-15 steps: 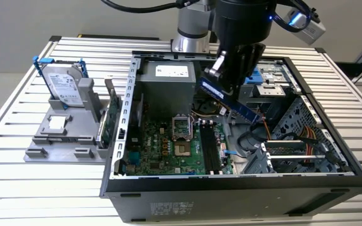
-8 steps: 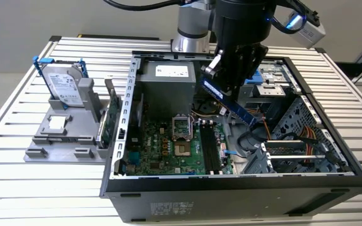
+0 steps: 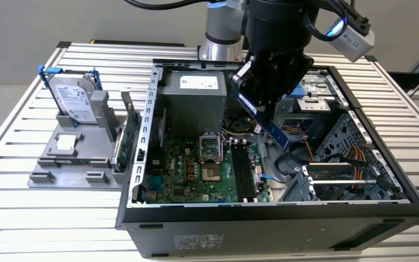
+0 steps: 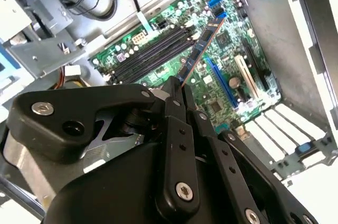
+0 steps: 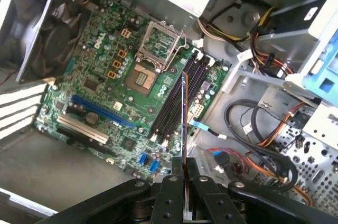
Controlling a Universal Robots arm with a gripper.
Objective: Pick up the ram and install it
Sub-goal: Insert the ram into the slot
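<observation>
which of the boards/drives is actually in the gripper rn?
The ram, the narrow dark-blue stick clamped in the gripper above the open case. The green card and silver hard drive sit on the grey stand outside.

Slots (image 5: 177, 94) open from above; cables (image 5: 259, 129) & drive cage (image 3: 340, 180) crowd one side, CPU socket (image 5: 153, 57) the other.

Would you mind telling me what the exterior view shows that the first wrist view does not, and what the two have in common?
The exterior view alone shows the silver hard drive standing in a grey holder on the slatted table, outside the computer case. The first wrist view alone shows the ram edge-on above the black memory slots, and the case fan. Both share the ram held in the gripper, the motherboard and its open processor socket.
</observation>
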